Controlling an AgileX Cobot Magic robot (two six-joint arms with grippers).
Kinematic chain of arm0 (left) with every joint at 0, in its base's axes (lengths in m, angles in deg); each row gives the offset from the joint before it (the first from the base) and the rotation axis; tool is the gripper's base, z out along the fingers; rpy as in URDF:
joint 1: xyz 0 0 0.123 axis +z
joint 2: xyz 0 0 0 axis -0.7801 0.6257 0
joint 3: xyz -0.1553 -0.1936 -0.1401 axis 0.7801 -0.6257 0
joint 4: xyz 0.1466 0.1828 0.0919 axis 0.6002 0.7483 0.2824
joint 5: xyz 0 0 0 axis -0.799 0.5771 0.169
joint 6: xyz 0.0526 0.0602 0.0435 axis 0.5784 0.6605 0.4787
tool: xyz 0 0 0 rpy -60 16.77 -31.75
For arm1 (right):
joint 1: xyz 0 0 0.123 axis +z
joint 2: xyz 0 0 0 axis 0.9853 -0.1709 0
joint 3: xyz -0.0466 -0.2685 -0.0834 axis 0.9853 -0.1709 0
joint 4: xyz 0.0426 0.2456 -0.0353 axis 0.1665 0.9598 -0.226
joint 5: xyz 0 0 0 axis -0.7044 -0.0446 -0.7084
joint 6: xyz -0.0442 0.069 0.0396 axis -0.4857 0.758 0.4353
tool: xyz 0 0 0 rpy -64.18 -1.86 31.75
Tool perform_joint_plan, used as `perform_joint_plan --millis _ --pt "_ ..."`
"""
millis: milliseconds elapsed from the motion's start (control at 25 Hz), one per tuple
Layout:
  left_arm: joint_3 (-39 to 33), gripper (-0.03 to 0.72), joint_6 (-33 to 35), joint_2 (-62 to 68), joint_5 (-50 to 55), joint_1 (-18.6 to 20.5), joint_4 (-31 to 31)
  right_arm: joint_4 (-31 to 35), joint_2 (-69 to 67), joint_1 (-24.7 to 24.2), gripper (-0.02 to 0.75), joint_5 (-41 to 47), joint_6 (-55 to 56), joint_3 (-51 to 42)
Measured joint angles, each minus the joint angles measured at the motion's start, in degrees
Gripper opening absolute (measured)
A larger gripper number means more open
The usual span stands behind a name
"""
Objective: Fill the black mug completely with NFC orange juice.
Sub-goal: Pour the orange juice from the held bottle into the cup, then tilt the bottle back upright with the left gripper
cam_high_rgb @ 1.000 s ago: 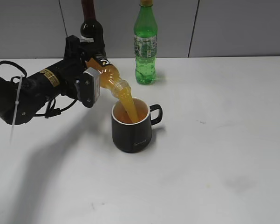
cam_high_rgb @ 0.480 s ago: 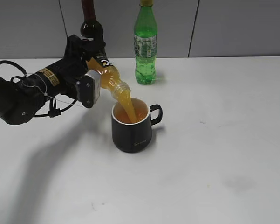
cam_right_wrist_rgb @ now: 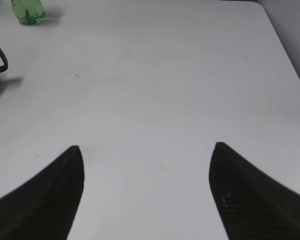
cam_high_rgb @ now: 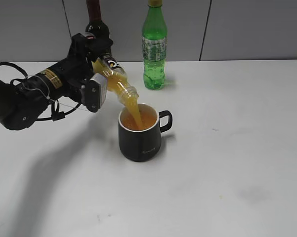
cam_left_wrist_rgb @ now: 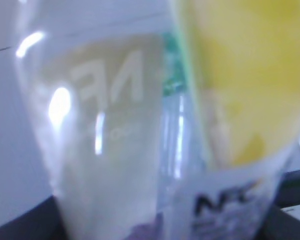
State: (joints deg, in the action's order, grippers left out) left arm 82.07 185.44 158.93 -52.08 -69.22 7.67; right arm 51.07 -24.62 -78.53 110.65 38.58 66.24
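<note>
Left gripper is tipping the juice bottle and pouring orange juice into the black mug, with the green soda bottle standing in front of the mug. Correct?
Not quite. In the exterior view the green soda bottle stands behind the black mug, near the wall. The left gripper does tip the juice bottle, pouring orange juice into the mug.

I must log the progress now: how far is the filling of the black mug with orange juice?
Done: the left pincer has the small clear juice bottle tilted over the squat black mug.
In hand: an orange stream falls into the mug; the juice surface sits a little below the white rim.
Left: fill up to the rim, then right the bottle. The right pincer is open over bare table.
</note>
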Motion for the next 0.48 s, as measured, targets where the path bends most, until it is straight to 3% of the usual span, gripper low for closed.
perform_joint_plan --millis 480 --pt "0.19 0.471 6.68 -0.06 -2.23 0.0 -0.1 0.0 0.0 0.0 0.592 0.0 0.0 0.0"
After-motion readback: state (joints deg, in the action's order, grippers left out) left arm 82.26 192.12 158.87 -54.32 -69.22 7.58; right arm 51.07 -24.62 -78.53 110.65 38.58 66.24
